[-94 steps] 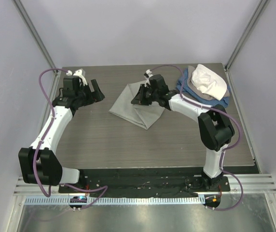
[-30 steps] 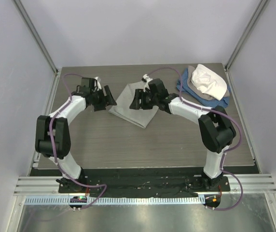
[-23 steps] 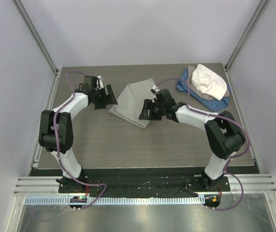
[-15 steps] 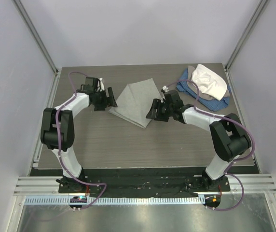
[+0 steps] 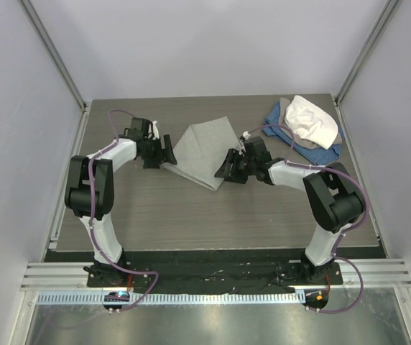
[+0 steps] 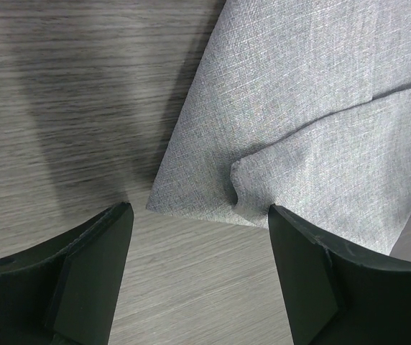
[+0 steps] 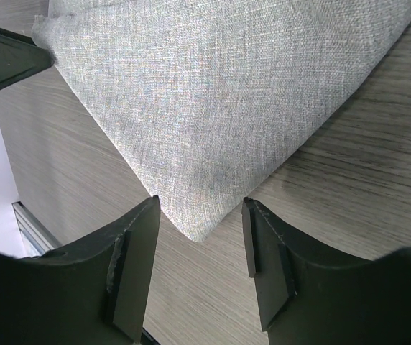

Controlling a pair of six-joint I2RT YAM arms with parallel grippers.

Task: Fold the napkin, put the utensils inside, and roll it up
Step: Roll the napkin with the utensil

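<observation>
As left tool [image 6: 198, 215] gapes, right tool [image 7: 200, 208] straddles napkin [image 7: 227, 86].

The left arm [image 5: 90, 188] and right arm [image 5: 332, 200] bend inward, facing each other. The left gripper [image 5: 164, 153] gapes wide; the right gripper [image 5: 227, 169] stands parted, narrower.

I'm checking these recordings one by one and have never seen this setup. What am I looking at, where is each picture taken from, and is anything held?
Two white robot arms are bolted at the near edge of a table. The wide picture looks down from above and behind them. The two close-ups come from wrist cameras, so the dark shapes there are that arm's own fingers. A folded grey napkin lies on the table, and a heap of cloths sits at the far right. The left gripper and right gripper each stand open at a napkin corner; neither holds anything.
</observation>
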